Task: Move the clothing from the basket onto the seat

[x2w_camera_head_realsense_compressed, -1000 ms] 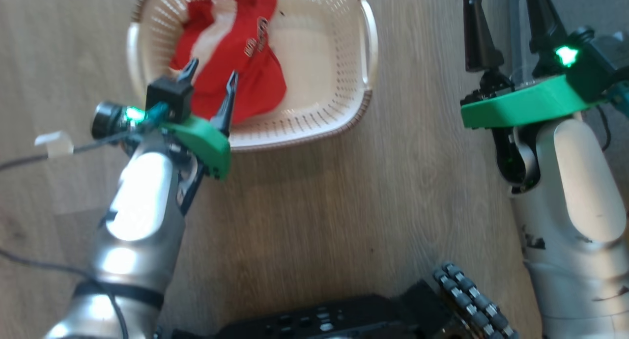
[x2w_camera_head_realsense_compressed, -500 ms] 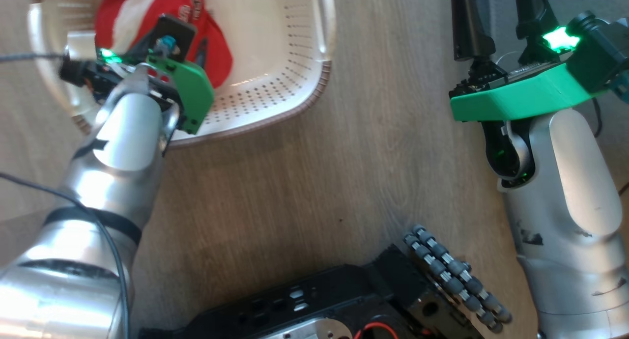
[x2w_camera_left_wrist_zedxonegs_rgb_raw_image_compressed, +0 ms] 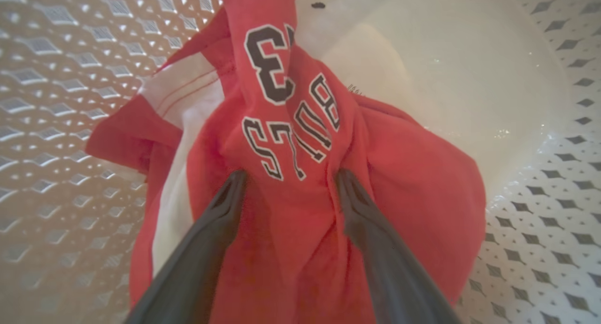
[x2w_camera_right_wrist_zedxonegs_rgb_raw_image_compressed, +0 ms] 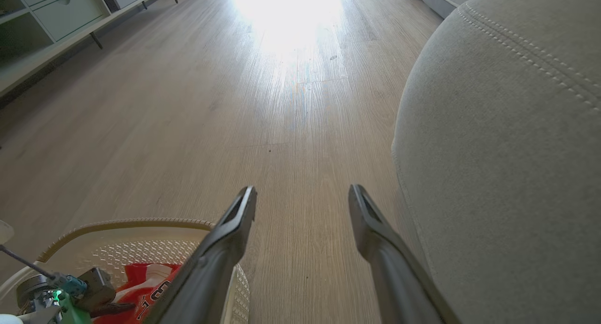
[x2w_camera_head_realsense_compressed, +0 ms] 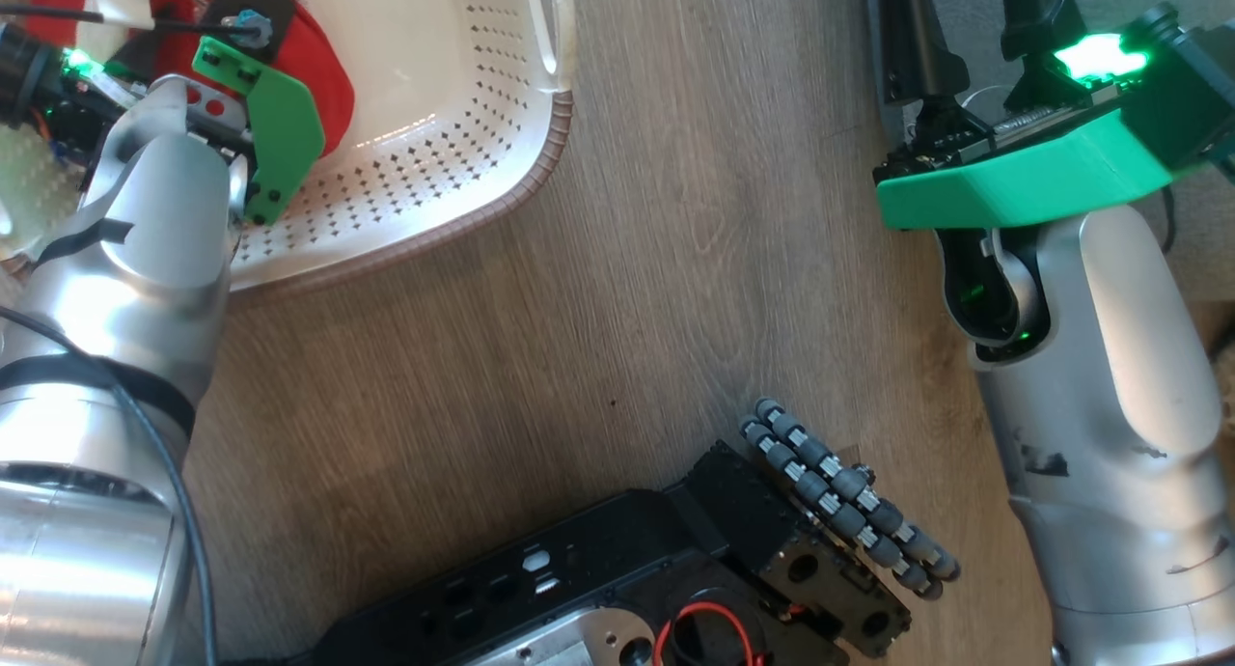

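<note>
Both fingers of my left gripper stand apart, their tips sunk into the clothing. A raised fold of red fabric sits between them, and they are not closed on it. The fold bears dark lettering outlined in white. In the left wrist view a white panel lies just left of the left-hand finger. The clothing is bunched inside the basket, against its lattice wall, with bare cream bottom beside it. My right gripper hangs above the wooden floor, its fingers wide apart with nothing between them. The seat, grey with a double line of stitching, is just beside that gripper on its right. The basket stands on the floor off to its left.
</note>
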